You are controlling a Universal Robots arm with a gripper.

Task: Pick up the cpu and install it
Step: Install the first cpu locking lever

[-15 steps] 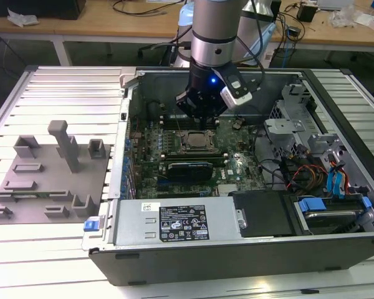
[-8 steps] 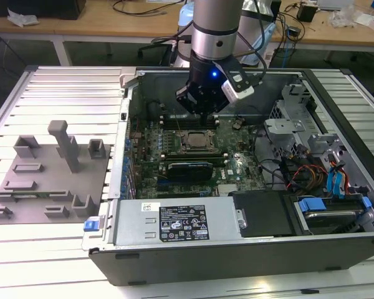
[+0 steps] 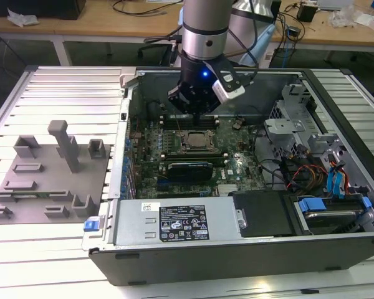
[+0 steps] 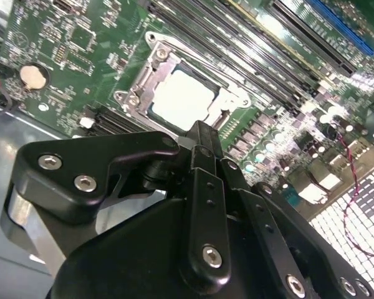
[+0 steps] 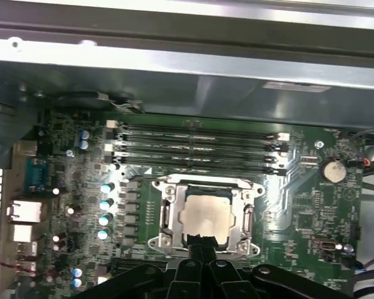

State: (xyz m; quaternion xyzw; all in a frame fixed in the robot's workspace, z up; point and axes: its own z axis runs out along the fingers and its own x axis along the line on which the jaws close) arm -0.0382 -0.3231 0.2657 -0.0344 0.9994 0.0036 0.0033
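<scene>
A silver arm (image 3: 204,37) with a blue-lit black wrist (image 3: 196,84) is seen; the black gripper (image 5: 199,240) is studded with silver screws (image 4: 212,256).

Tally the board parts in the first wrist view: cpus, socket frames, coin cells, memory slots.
cpu: 1
socket frame: 1
coin cell: 1
memory slots: 4
Total: 7
</scene>
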